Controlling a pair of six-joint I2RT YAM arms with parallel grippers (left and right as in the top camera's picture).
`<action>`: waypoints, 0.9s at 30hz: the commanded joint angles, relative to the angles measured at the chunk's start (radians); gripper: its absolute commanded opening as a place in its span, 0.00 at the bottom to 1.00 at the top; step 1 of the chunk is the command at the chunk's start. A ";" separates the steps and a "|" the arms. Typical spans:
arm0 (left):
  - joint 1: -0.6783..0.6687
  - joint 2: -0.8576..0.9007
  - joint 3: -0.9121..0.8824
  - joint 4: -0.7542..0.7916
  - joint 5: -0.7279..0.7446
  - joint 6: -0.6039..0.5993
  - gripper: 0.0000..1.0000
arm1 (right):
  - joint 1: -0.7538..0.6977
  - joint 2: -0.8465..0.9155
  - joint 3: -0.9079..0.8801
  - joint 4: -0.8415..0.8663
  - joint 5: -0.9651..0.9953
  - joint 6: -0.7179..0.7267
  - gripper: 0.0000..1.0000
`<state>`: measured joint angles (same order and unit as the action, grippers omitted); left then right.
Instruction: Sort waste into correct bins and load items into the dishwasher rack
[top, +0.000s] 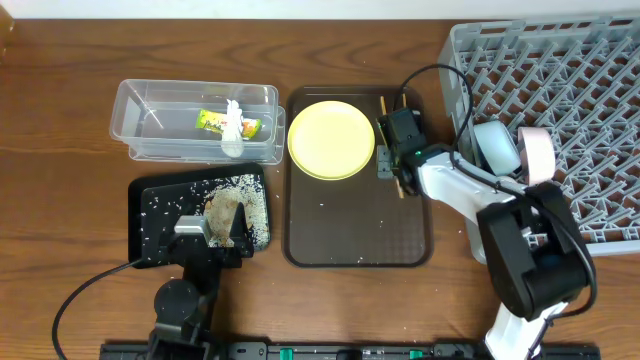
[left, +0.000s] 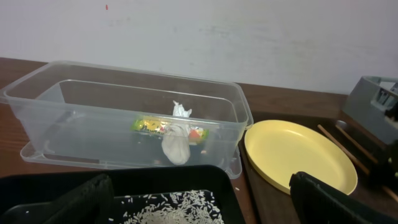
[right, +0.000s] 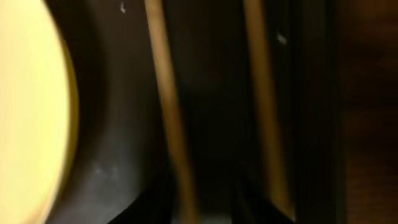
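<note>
Two wooden chopsticks (top: 383, 103) lie along the right edge of the brown serving tray; the right wrist view shows them blurred (right: 168, 112). My right gripper (top: 390, 160) is low over them, its fingers (right: 205, 205) narrowly open astride one stick. The yellow plate (top: 330, 140) sits on that tray and also shows in the left wrist view (left: 298, 155). My left gripper (top: 215, 228) hangs open and empty (left: 208, 208) over the black tray (top: 150, 235) of rice scraps (left: 180, 208). The clear tub (top: 140, 100) holds the wrapper (left: 149, 126) and tissue (left: 176, 143).
The grey dishwasher rack (top: 580, 60) fills the right side, with a light blue bowl (top: 493, 145) and a pink bowl (top: 538, 150) standing on edge in it. The brown serving tray (top: 350, 230) lies between the bins and the rack.
</note>
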<state>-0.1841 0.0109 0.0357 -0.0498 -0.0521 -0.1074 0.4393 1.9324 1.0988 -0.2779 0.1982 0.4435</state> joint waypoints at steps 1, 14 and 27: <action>0.006 -0.007 -0.032 -0.016 -0.009 -0.002 0.93 | 0.000 0.053 -0.009 -0.018 -0.021 0.011 0.16; 0.006 -0.007 -0.032 -0.016 -0.009 -0.002 0.93 | -0.008 -0.286 -0.005 -0.137 -0.083 -0.086 0.01; 0.006 -0.007 -0.032 -0.016 -0.009 -0.002 0.93 | -0.362 -0.672 -0.005 -0.187 -0.075 -0.404 0.01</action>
<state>-0.1841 0.0109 0.0357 -0.0498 -0.0521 -0.1074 0.1497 1.2701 1.0904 -0.4541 0.1116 0.1753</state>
